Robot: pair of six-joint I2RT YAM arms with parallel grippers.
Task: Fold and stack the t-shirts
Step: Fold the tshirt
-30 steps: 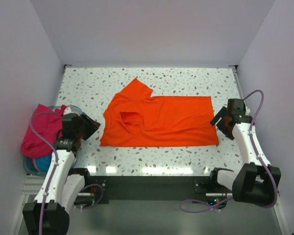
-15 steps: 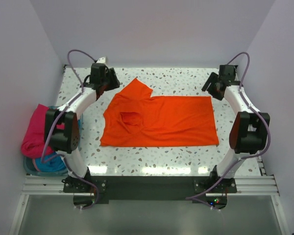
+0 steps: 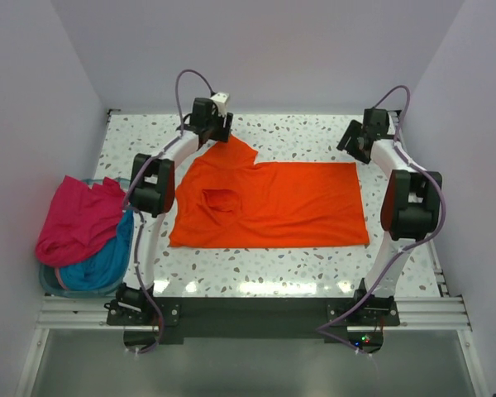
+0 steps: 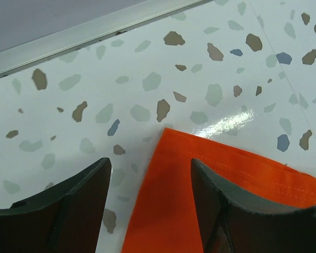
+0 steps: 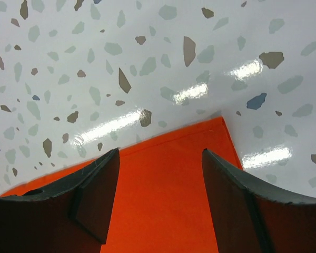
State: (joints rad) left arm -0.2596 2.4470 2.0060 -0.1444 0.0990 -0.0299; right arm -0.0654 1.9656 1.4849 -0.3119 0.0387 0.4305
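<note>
Table [image 3: 314, 136]: orange t-shirt [image 3: 289, 203] spread flat mid-table.
Left end effector [image 4: 150, 174]: released, empty, over far sleeve tip.
Right end effector [image 5: 160, 163]: released, empty, over far right corner.
Risk: shallow pinch may slip, skewing the fold.

The setting was a robotics laboratory test cell. A speckled worktop [image 3: 314, 265] stood enclosed on three sides by plain pale walls [image 3: 256, 50]. A left arm [image 3: 153, 186] and a right arm [image 3: 409, 203], both white and black, were bolted to an aluminium rail [image 3: 66, 314] at the near edge, with exposed purple cables [image 3: 180, 83] and lit status lights [image 3: 362, 340] at one base.
</note>
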